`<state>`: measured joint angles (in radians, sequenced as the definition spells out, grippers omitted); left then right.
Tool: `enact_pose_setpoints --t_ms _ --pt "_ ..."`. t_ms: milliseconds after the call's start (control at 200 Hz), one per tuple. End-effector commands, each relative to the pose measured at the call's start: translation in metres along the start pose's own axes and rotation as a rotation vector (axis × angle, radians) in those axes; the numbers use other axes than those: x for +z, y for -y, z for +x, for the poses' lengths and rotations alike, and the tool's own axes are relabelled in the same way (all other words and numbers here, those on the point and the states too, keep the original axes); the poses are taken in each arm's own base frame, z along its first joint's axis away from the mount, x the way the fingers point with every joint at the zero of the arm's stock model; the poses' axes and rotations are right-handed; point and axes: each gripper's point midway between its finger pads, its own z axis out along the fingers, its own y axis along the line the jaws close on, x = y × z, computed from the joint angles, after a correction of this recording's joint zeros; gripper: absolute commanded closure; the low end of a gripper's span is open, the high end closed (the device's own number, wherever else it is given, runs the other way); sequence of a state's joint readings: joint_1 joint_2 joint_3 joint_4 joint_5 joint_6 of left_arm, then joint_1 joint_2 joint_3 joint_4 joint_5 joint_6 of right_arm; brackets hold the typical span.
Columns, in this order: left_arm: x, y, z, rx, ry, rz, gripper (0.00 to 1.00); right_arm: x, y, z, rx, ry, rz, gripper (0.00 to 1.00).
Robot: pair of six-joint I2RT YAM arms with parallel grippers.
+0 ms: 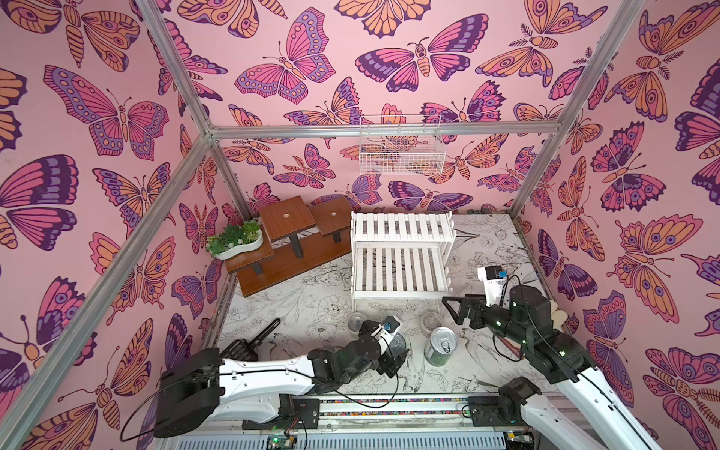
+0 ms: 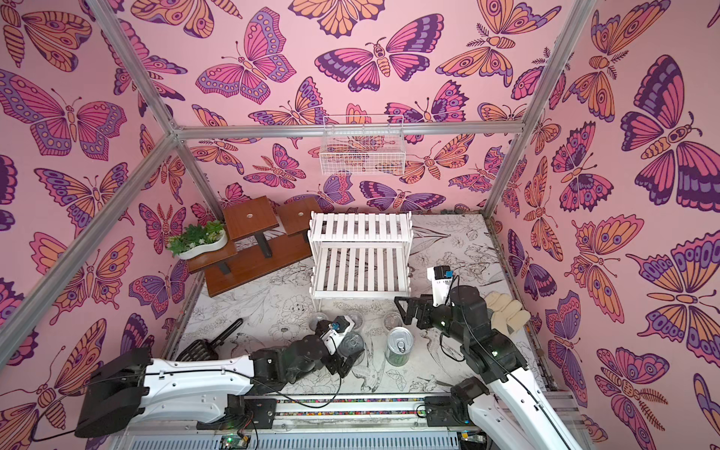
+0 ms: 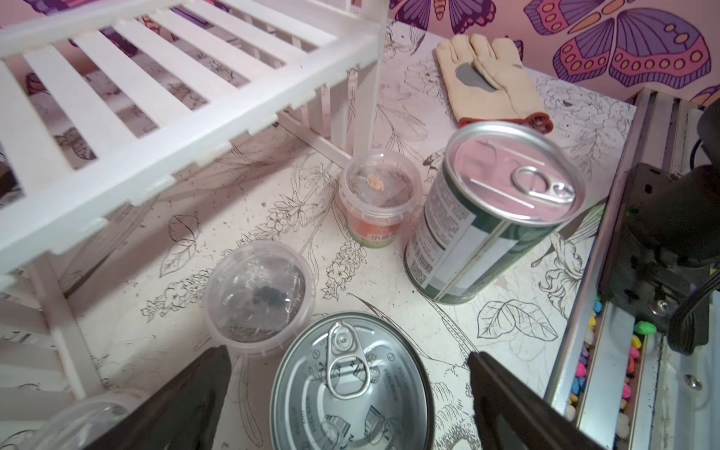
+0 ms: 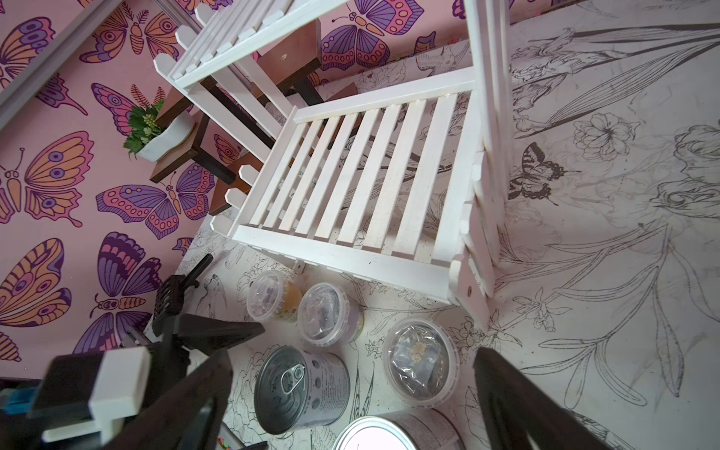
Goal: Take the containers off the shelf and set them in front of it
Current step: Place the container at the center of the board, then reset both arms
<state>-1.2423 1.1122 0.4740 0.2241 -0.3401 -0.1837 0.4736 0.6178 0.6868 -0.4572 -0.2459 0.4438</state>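
Currently: final step, I think; pale can [image 3: 350, 389] at shelf's [image 1: 399, 293] 6 o'clock.
Left gripper [image 3: 346, 354]: jaws apart, clear of it.
Right gripper [image 4: 354, 352]: jaws apart, empty.
Next: probably lift straight up.

A robot test cell, dressed as a set: an aluminium frame [image 1: 383, 131] carries pink butterfly-print walls [image 1: 109, 117], the table [image 1: 491, 237] wears a flower line-drawing sheet, and the left arm [image 1: 269, 374] and right arm [image 1: 565, 362] are mounted on a rail [image 1: 389, 409] at its front edge. A 2-tier shelf [image 1: 401, 269], stand [image 1: 288, 224] and planter [image 1: 237, 249] sit as props.
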Motion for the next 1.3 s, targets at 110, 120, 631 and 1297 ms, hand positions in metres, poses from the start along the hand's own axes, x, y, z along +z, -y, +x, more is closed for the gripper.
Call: enact_pose_setpoints --t_ms 110,120,631,1297 --pt "-0.031 -0.055 -0.032 0.034 0.038 -0.271 0.0 0.004 0.033 -0.013 -0.038 0.025 0.13 0.01" --pt "-0.032 -0.058 -0.033 0.032 0.038 -0.28 0.0 0.004 0.035 -0.014 -0.036 0.026 0.134 0.01" --pt "-0.113 -0.218 -0.026 -0.224 0.124 -0.826 0.0 0.003 0.15 -0.056 0.008 0.195 0.535 0.01" --pt "-0.116 -0.332 0.064 -0.335 0.098 -1.064 0.0 0.03 0.245 -0.054 -0.141 0.293 0.898 0.01"
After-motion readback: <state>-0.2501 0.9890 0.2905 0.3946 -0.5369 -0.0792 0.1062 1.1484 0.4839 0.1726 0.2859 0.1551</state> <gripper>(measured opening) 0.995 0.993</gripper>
